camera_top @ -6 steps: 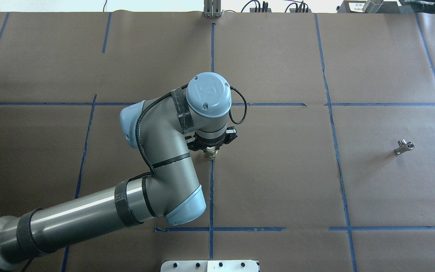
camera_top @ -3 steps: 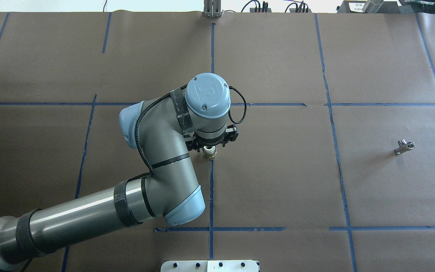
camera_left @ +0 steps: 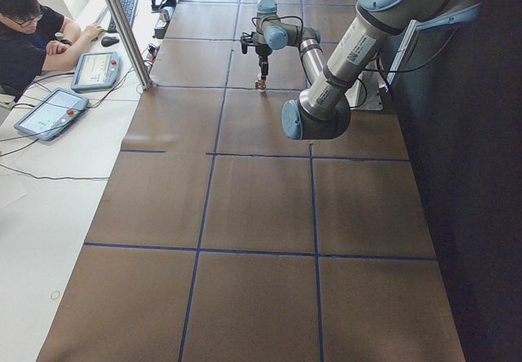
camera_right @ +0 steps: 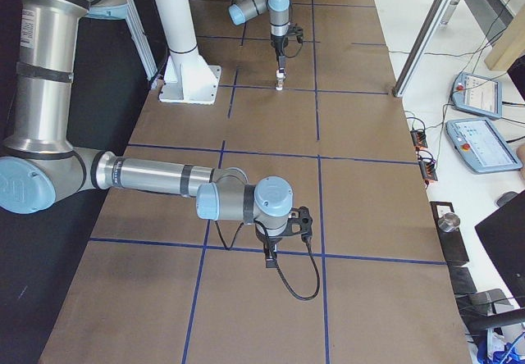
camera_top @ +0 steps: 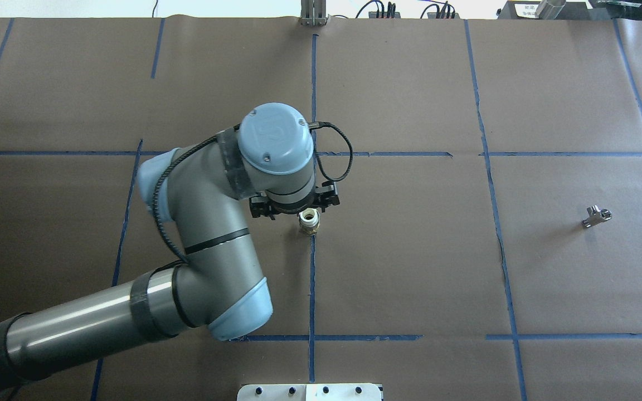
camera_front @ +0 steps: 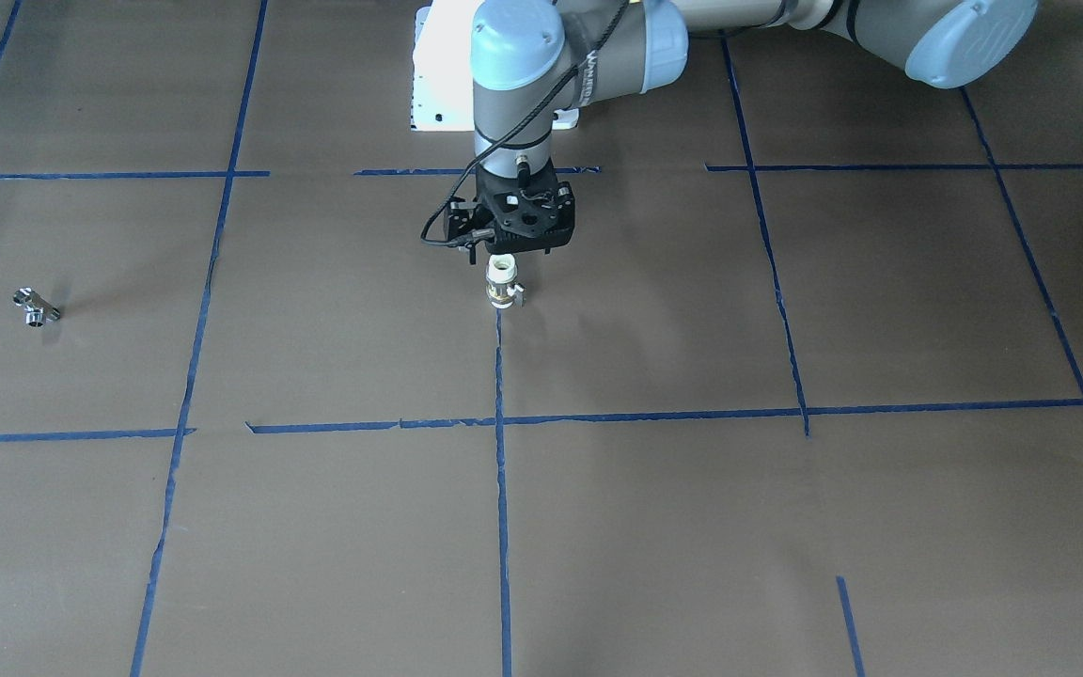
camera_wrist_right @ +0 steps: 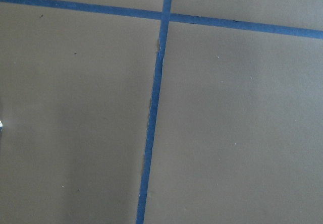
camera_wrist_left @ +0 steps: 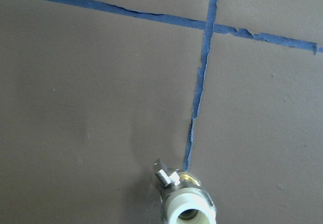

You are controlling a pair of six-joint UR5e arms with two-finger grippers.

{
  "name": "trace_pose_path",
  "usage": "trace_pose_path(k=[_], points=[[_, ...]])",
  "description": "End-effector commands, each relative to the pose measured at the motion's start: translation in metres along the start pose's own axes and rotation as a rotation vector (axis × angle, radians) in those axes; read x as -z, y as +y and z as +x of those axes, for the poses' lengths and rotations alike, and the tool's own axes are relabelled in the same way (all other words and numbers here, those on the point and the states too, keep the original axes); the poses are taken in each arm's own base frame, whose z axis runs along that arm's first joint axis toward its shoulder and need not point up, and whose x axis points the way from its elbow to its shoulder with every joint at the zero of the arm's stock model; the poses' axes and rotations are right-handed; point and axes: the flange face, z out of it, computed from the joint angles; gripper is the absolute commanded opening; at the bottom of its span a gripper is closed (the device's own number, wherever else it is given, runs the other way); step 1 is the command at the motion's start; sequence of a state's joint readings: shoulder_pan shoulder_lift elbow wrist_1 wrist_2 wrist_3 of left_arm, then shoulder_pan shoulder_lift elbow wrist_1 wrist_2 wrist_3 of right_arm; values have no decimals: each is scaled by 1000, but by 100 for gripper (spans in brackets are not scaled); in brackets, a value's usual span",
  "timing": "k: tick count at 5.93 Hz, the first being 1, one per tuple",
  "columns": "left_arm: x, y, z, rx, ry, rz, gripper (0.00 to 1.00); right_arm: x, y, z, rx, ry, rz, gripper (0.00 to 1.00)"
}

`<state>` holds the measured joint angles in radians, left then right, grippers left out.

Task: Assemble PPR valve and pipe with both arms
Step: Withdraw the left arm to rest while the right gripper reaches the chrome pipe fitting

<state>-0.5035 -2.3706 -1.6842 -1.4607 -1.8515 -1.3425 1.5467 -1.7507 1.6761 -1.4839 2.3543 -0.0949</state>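
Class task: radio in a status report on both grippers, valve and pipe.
Left gripper above upright PPR valve, not holding; jaws unreadable. Right gripper: state unreadable. Pipe lies alone, untouched. No obstruction seen.

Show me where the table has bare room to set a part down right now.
The wide stretch between the PPR valve and the pipe is bare, as are the squares on the operators' side of the valve. It is crowded at the valve, under the left gripper, and where the left arm overhangs the table.
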Motion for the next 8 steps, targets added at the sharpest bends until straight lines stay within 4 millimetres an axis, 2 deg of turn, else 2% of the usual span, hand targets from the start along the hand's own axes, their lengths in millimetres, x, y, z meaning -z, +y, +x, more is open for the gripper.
trace_pose_path(k=[1,2,3,4,5,6,7,8], points=[[22,-29,-108,-204,-41,21,100,4,-6,-4,36,4,34,100],[29,-73,-179,-294,-64,-11,100,6,-9,-7,57,-1,61,100],[42,-118,-268,-367,-72,-57,100,3,-10,-12,71,-14,58,100],[60,-152,-372,-457,-75,-94,100,5,-12,-20,96,-57,77,100],[85,-176,-477,-494,-63,-111,100,8,-15,-26,117,-75,92,100],[100,-188,-584,-436,-50,-122,100,11,-20,-37,172,-78,126,100],[114,-171,-685,-331,4,-124,100,20,-23,-51,215,-119,177,100],[111,-126,-748,-256,24,-131,100,14,-42,-78,197,-126,158,100]])
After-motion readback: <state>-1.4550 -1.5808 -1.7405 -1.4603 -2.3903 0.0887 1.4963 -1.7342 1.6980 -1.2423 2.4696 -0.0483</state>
